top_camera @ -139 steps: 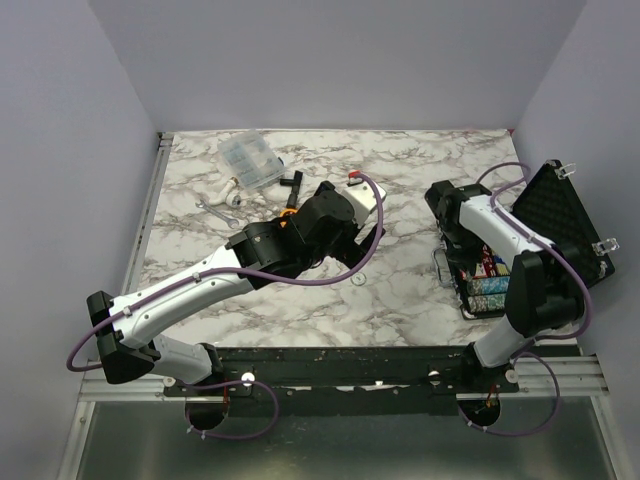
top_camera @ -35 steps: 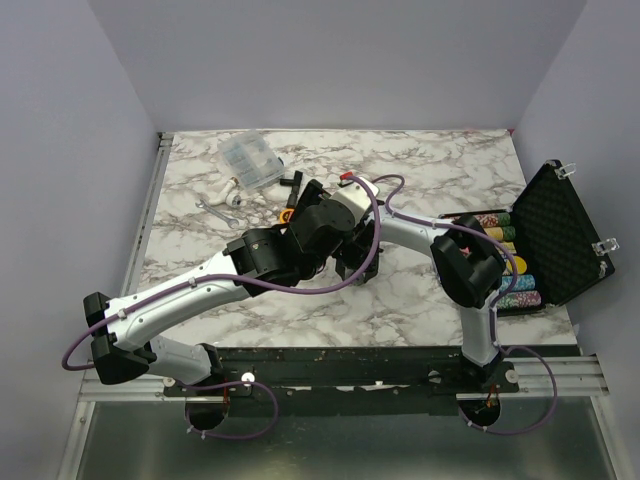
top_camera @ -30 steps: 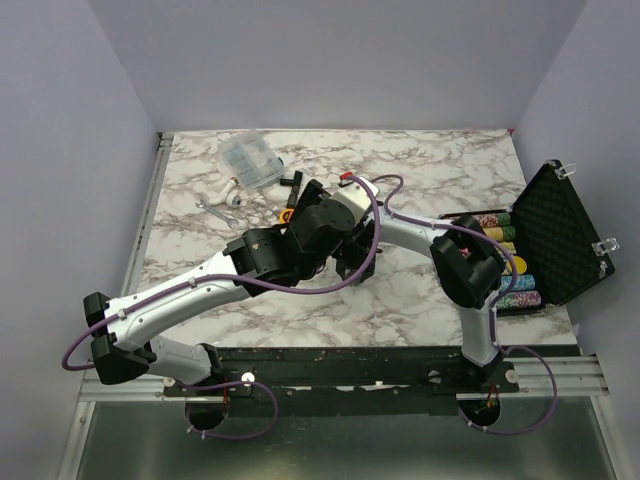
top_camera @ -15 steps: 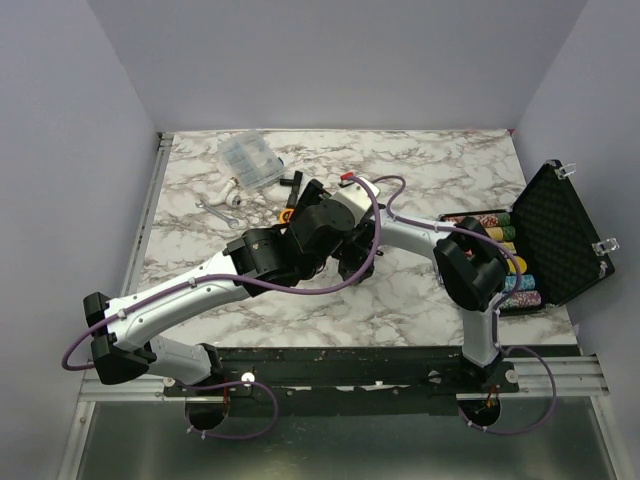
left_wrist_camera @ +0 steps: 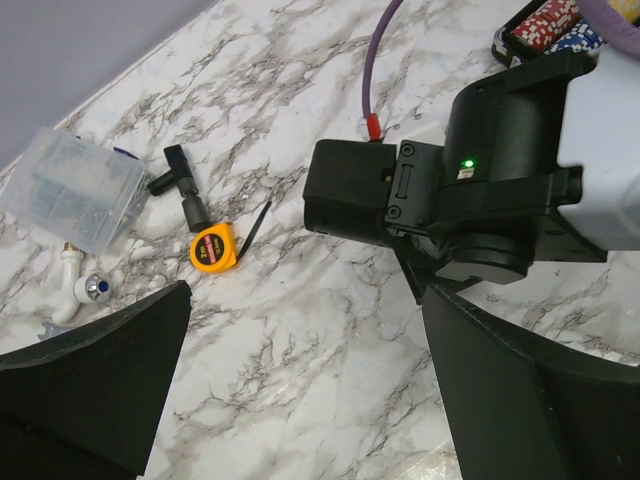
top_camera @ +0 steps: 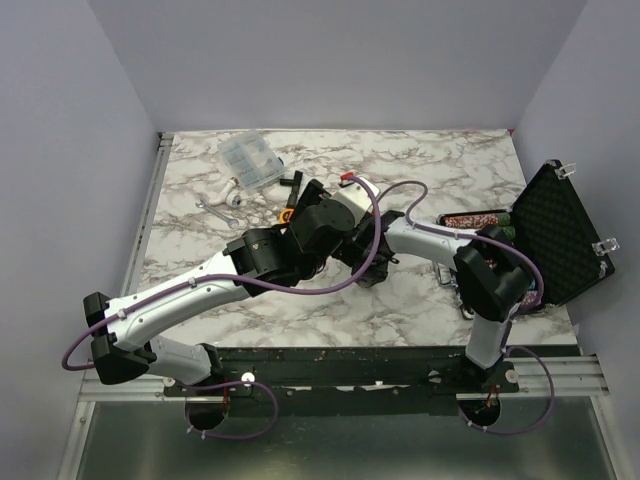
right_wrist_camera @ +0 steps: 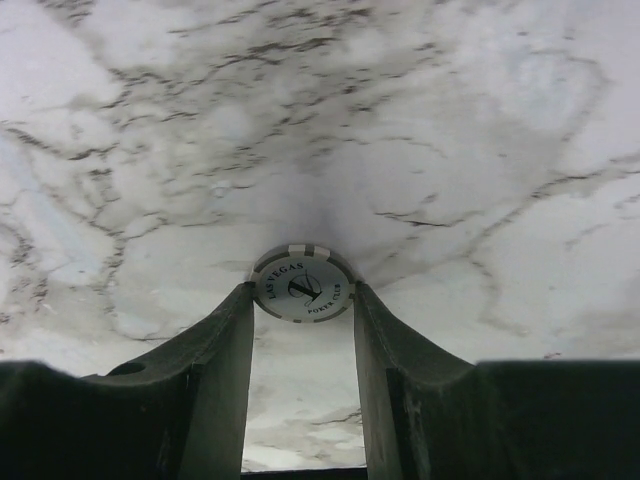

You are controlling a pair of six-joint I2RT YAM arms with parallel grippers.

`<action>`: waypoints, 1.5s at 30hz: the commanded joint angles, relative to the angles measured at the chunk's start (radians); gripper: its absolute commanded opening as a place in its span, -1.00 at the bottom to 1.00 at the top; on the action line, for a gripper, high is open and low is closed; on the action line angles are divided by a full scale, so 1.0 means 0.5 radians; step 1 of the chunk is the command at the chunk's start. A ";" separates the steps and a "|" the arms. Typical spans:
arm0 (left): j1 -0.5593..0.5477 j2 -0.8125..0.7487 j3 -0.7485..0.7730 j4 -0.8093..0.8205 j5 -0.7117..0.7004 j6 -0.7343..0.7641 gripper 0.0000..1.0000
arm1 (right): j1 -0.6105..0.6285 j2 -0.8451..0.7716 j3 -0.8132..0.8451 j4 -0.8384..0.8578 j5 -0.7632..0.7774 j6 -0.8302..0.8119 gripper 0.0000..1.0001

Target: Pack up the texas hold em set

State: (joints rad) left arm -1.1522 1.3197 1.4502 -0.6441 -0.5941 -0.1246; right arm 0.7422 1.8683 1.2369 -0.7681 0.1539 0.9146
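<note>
**Operator:** How is your right arm set?

**Robot:** It is folded across the marble table (top_camera: pixel 420 165). My elbow is raised in front of the open black briefcase (top_camera: pixel 570 265), and the forearm runs left to mid-table. The wrist is tipped down, so my right gripper (right_wrist_camera: pixel 302 292) points at the marble from low above it.

**Operator:** And its fingers?

**Robot:** They are closed in on a white poker chip (right_wrist_camera: pixel 302 283) printed "Las Vegas Poker Club". Both tips touch its rim. I cannot tell whether the chip rests on the table or sits just off it.

**Operator:** The left arm?

**Robot:** It stretches diagonally from its base at the near left corner to the middle of the table. My left gripper (left_wrist_camera: pixel 300 320) is spread wide and hangs directly above my right wrist's black housing.

**Operator:** Where is the rest of the set?

**Robot:** The briefcase sits at the right edge with its foam lid (top_camera: pixel 545 205) standing up. My right arm partly hides the chip rows (top_camera: pixel 470 218). The yellow tape measure (left_wrist_camera: pixel 214 248) and the clear compartment box (left_wrist_camera: pixel 70 190) lie at the far left, well apart from the case.
</note>
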 commanded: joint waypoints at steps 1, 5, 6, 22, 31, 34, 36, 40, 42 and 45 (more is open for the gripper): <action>0.002 -0.038 0.003 0.015 -0.004 -0.009 0.97 | -0.076 -0.178 -0.158 0.108 -0.003 0.088 -0.99; 0.001 -0.041 -0.025 0.046 0.008 -0.003 0.97 | -0.131 -0.356 -0.285 0.198 -0.057 0.118 -0.99; 0.001 -0.041 -0.030 0.055 0.015 -0.003 0.97 | -0.145 -0.402 -0.314 0.228 -0.071 0.128 -0.99; 0.082 0.088 -0.084 0.145 0.608 -0.192 0.95 | -0.517 -1.207 -0.761 0.778 -0.738 0.372 -0.99; 0.334 0.219 -0.082 0.176 1.022 -0.455 0.51 | -0.600 -1.354 -0.938 1.225 -1.090 0.756 -0.99; 0.386 0.218 -0.118 0.221 1.076 -0.510 0.41 | -0.622 -1.378 -0.961 1.321 -1.106 0.820 -0.99; 0.409 0.211 -0.151 0.259 1.088 -0.537 0.30 | -0.631 -1.380 -0.969 1.374 -1.133 0.852 -0.99; 0.472 0.202 -0.207 0.319 1.105 -0.629 0.19 | -0.638 -1.372 -0.993 1.495 -1.210 0.916 -0.99; 0.524 0.210 -0.228 0.349 1.153 -0.694 0.12 | -0.642 -1.357 -0.990 1.518 -1.231 0.926 -0.99; 0.576 0.231 -0.231 0.360 1.178 -0.737 0.00 | -0.645 -1.342 -0.980 1.561 -1.231 0.934 -0.99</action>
State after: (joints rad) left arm -0.9054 1.4326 1.3426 -0.5106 -0.0586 -0.4271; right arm 0.4259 1.1969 0.7528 -0.0635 -0.4141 1.3506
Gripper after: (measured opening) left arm 0.533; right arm 0.410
